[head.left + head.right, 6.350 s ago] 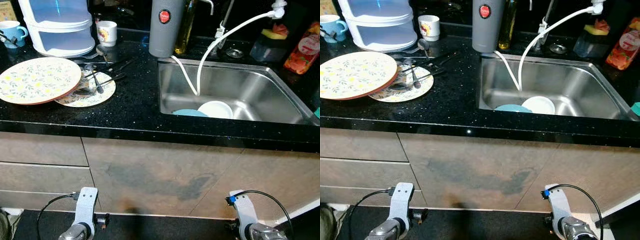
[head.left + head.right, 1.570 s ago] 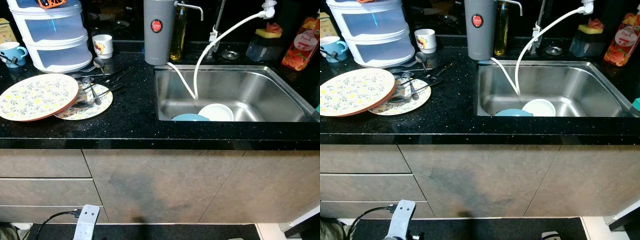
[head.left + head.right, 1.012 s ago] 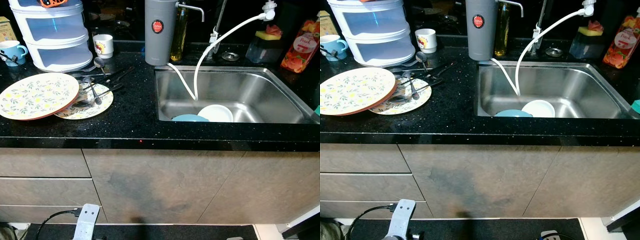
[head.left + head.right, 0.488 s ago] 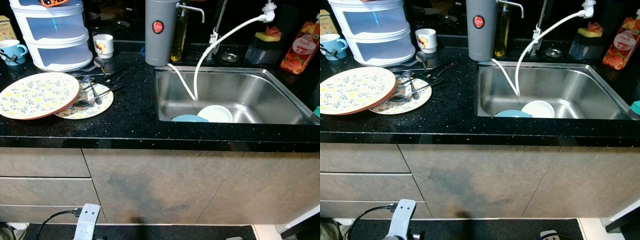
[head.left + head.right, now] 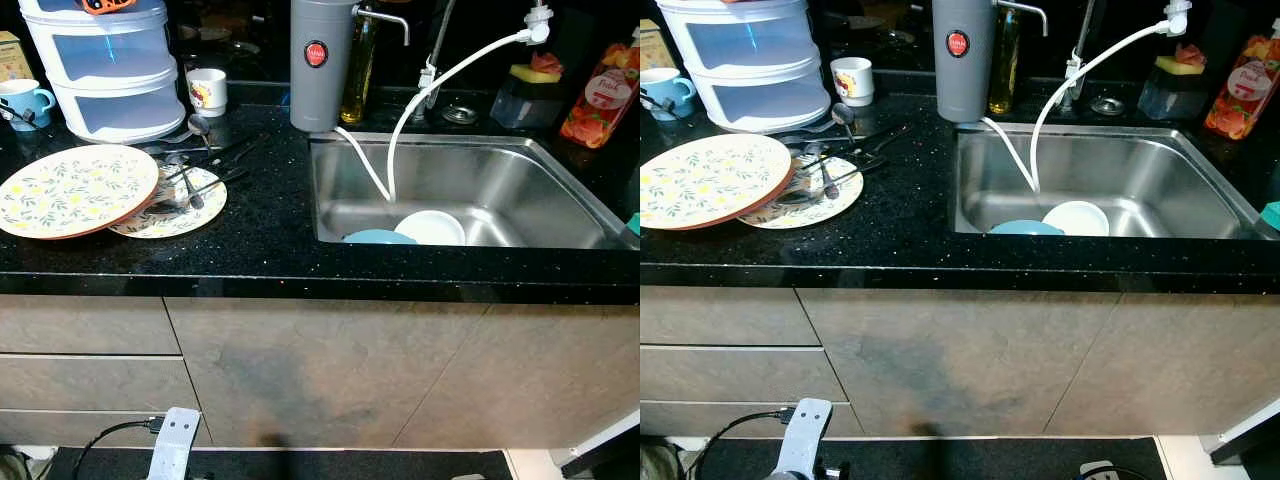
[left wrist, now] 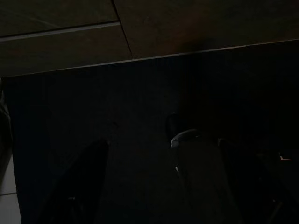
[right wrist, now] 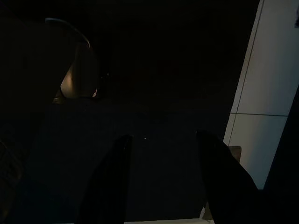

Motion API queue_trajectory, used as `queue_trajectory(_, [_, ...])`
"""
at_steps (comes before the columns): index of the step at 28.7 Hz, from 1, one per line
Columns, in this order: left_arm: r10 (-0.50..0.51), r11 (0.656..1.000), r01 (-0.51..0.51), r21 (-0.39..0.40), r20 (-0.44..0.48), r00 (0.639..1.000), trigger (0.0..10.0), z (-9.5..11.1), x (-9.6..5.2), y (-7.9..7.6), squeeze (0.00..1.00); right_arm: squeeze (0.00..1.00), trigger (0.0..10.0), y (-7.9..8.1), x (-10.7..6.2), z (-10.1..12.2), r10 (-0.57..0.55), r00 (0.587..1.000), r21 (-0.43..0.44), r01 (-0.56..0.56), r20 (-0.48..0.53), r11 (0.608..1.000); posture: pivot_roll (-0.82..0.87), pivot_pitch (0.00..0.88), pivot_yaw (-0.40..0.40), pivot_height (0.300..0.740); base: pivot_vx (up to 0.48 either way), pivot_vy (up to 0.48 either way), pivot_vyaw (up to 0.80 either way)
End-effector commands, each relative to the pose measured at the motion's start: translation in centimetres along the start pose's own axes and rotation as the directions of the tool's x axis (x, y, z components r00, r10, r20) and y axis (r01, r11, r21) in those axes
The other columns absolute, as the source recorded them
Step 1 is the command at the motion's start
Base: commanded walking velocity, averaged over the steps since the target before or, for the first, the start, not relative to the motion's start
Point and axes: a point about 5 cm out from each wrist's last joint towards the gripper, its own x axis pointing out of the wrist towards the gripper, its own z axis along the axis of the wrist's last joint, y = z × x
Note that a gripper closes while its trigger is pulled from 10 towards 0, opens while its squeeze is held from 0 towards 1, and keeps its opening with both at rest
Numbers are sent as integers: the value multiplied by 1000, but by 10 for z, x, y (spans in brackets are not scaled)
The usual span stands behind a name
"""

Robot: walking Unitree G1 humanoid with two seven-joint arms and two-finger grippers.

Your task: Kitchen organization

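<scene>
A black counter [image 5: 260, 230] carries a large floral plate [image 5: 75, 190] that overlaps a smaller plate [image 5: 205, 200] with several pieces of cutlery [image 5: 190, 175] on it. In the steel sink [image 5: 560, 200] sit a white bowl [image 5: 430, 227] and a blue dish [image 5: 378, 237]. My left wrist [image 5: 172, 455] hangs low before the cabinet front. In the dark left wrist view, the left gripper [image 6: 159, 186] is open over dark floor. The right gripper [image 7: 166, 182] is also open with nothing between its fingers, above a dark mat beside pale tiles [image 7: 266, 93].
A grey water filter [image 5: 318, 60] with white hoses [image 5: 400, 120] stands at the sink's back left. A plastic drawer unit [image 5: 100, 70], a blue mug [image 5: 22, 100] and a white mug [image 5: 207, 92] line the back left. An oil bottle [image 5: 355, 65], a sponge holder [image 5: 525, 92] and a red bottle [image 5: 600, 95] stand behind the sink.
The camera has drawn back and lifted slightly, so the counter sits lower in view and the right wrist has dropped out of frame. Nothing on the counter has moved.
</scene>
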Motion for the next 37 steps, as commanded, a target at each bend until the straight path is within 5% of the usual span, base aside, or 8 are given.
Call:
queue_trajectory(1, [-11,1000,11,6,-14,1000,10000,-1,1,-5,0,0,10000,-1,0,-1,-1,1000,8,1,-10,1000,-66,0,-26,740,0,0,0])
queue_trajectory(37, [-8,1000,9,10,-20,1000,10000,-4,0,-4,0,0,10000,0,0,-4,3,1000,7,-3,-19,1000,-59,0,-27,740,0,0,0])
